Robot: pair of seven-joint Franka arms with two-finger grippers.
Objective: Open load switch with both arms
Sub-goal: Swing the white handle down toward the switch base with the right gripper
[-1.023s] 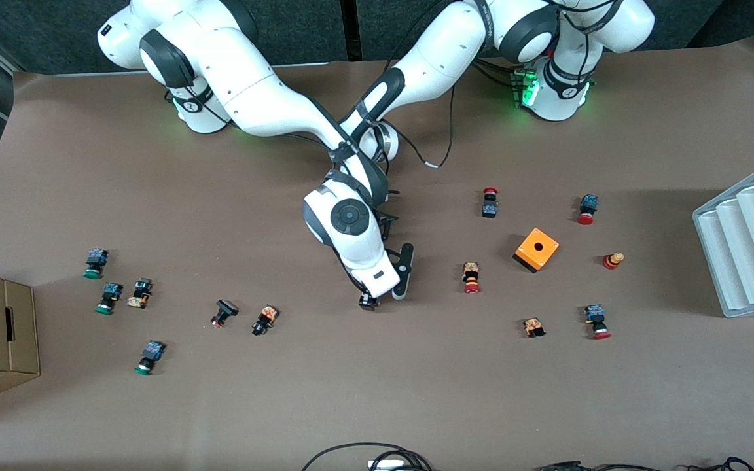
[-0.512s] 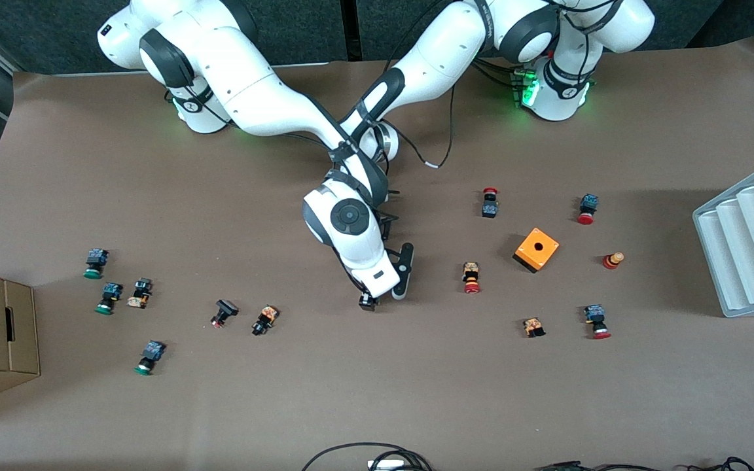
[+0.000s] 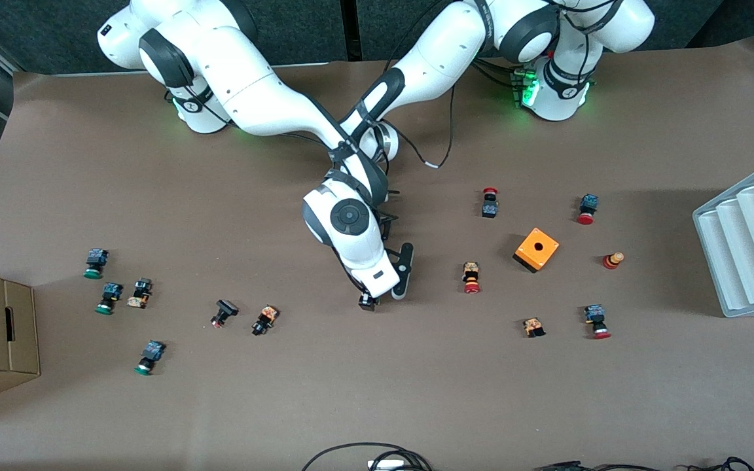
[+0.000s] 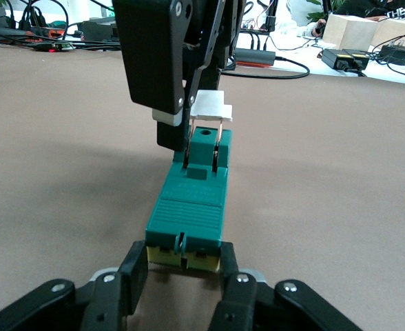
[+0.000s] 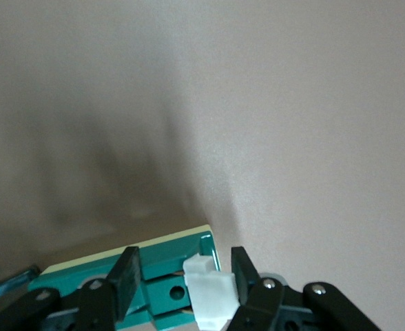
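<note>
Bench (image 3: 416, 392) — brown, scattered with push buttons. Load switch (image 4: 189, 214) — green block at mid-bench, hidden under the arms in the front view; wrist views alone show it. Left gripper (image 4: 185, 272) — fingers clamped on its yellow end. Right gripper (image 5: 182, 279) — fingers have just narrowed around the white piece (image 5: 209, 289); pull-off looks imminent.

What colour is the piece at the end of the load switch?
White; the load switch body is dark green. The left wrist view shows it best.

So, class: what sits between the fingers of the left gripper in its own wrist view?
The load switch: the left gripper is shut on its yellowish end, shown in the left wrist view.
</note>
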